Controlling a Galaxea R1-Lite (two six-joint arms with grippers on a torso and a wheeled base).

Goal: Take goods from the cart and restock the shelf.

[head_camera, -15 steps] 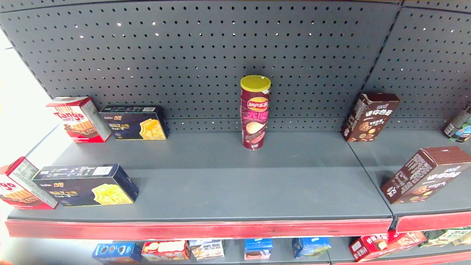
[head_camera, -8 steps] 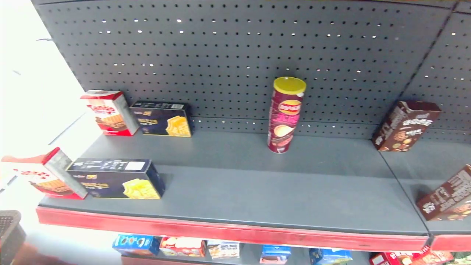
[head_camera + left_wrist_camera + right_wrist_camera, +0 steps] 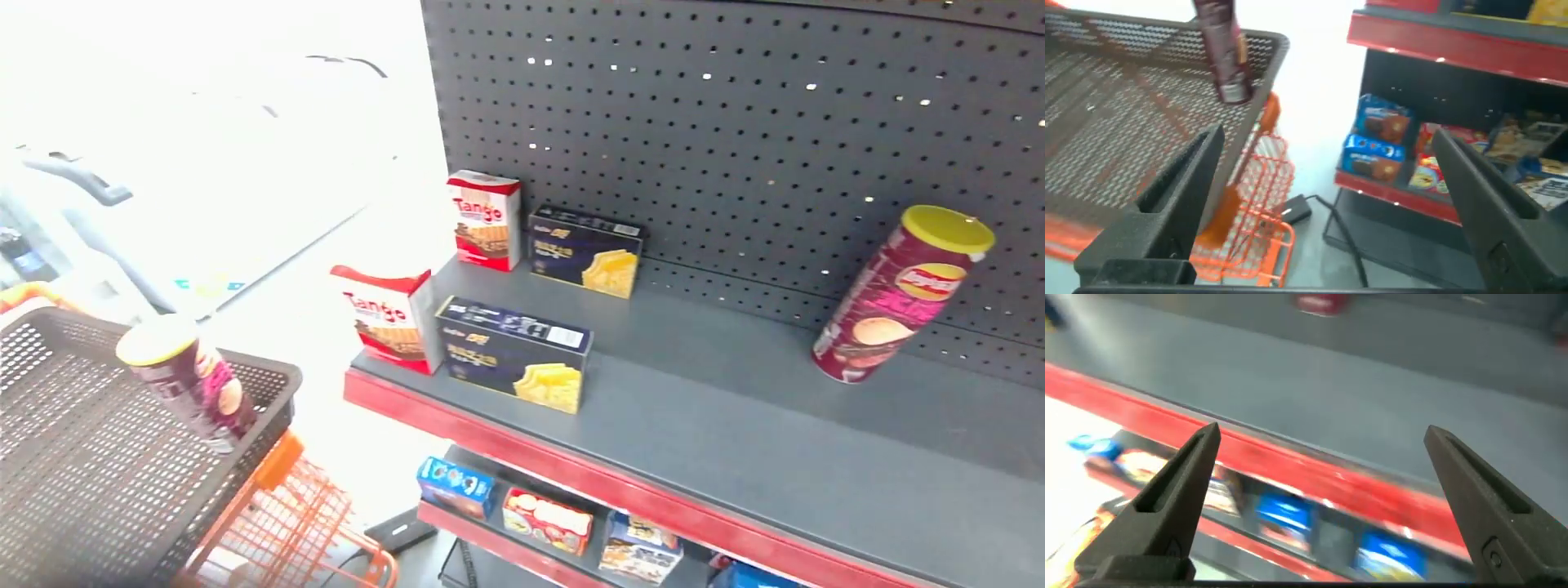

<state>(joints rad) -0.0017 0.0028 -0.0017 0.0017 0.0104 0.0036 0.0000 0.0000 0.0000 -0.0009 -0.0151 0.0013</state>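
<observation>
One can [image 3: 186,384] stands upright in the cart [image 3: 49,457], off the left end of the shelf [image 3: 735,425] and lower than its deck. As far as the basket shows, it is the one item waiting to be moved.

On the shelf a second can [image 3: 898,298] already stands toward the right, close to the back panel. A red box [image 3: 384,318] and a dark box [image 3: 513,353] sit at the front of the shelf's left end, with a like pair behind them. Wide bare deck lies between the boxes and the second can.

The left gripper [image 3: 1327,135] hangs off the shelf's left end, beside the cart, jaws wide apart and empty. The right gripper [image 3: 1321,431] hangs before the shelf's red lip, jaws likewise apart and empty.

Restocking looks partly done. The cart's can has not yet been grasped, and it must then be carried over and set on the bare deck.
</observation>
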